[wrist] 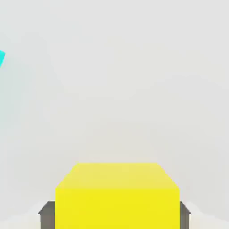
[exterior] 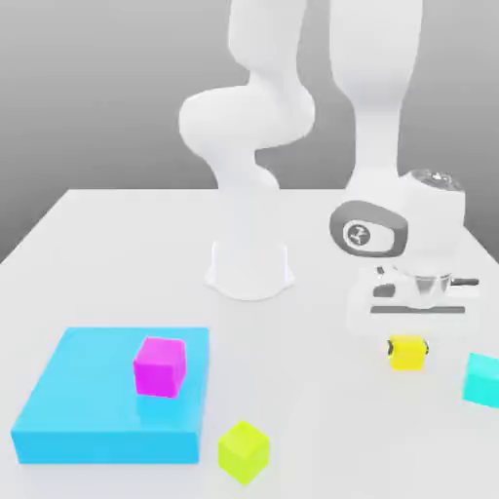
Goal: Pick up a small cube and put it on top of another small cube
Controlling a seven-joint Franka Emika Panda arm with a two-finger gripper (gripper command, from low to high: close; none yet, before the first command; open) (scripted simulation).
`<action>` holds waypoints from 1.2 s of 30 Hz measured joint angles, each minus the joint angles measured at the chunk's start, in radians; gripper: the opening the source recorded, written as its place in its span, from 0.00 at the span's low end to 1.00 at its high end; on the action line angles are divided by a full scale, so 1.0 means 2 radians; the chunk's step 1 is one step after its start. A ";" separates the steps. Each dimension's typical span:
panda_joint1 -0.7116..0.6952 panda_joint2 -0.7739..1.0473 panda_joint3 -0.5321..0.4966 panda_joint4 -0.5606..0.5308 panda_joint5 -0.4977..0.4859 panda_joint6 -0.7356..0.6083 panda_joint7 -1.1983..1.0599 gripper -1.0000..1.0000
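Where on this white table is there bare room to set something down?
Free: the table behind the cyan slab, and the stretch between lime cube and golden-yellow cube. Crowded: around the gripper, whose jaws clamp the golden-yellow cube, near the cyan cube.

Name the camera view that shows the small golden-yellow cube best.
The hand view: the small golden-yellow cube sits large between the dark gripper fingers, top and front faces clear. The exterior view shows it small on the white table, under the gripper.
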 joint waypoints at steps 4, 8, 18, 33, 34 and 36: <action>-0.021 -0.012 0.025 -0.003 0.015 -0.010 -0.011 0.00; -0.080 -0.050 0.100 -0.013 0.081 -0.037 -0.060 0.00; -0.126 -0.139 0.162 -0.028 0.266 -0.107 -0.211 0.00; -0.374 -0.068 0.028 0.107 0.242 -0.173 -0.325 0.00; -0.371 -0.051 0.023 0.109 0.234 -0.158 -0.319 0.00; -0.364 -0.024 0.013 0.111 0.222 -0.134 -0.311 1.00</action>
